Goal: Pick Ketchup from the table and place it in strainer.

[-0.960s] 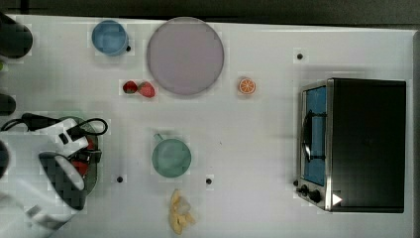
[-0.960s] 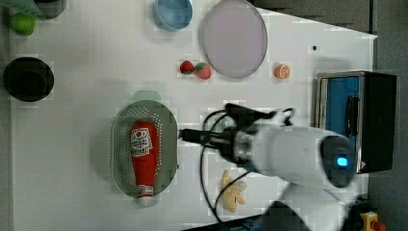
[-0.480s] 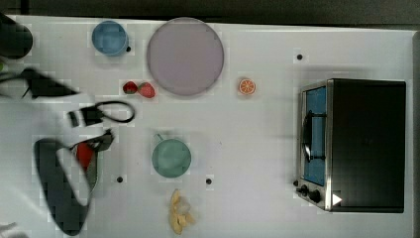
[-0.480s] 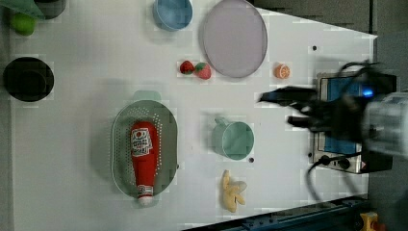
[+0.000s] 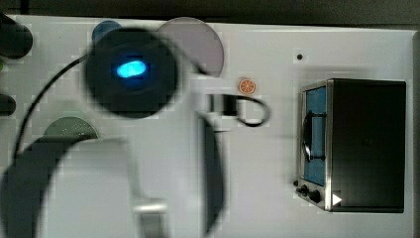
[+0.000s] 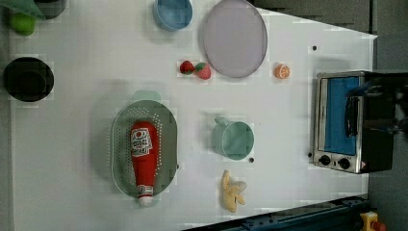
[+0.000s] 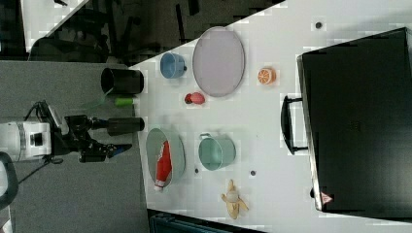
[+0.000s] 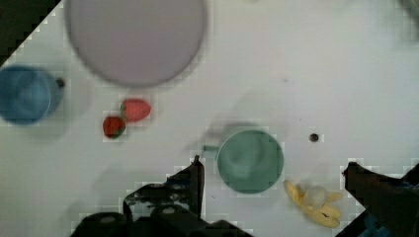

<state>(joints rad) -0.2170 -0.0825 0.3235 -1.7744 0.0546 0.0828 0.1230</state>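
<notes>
Red Ketchup (image 6: 143,161) lies inside the strainer (image 6: 120,144), well apart from the empty, wide-spread claw (image 8: 272,182).

You've got the red plastic Ketchup bottle (image 7: 163,165) lying inside the pale green oval strainer (image 7: 177,145), with the tool (image 7: 127,137) off the white worktop (image 7: 272,145), fingers apart.

White table (image 6: 86,57) with strainer (image 6: 120,139), mug (image 6: 235,139), toaster oven (image 6: 346,120)
</notes>
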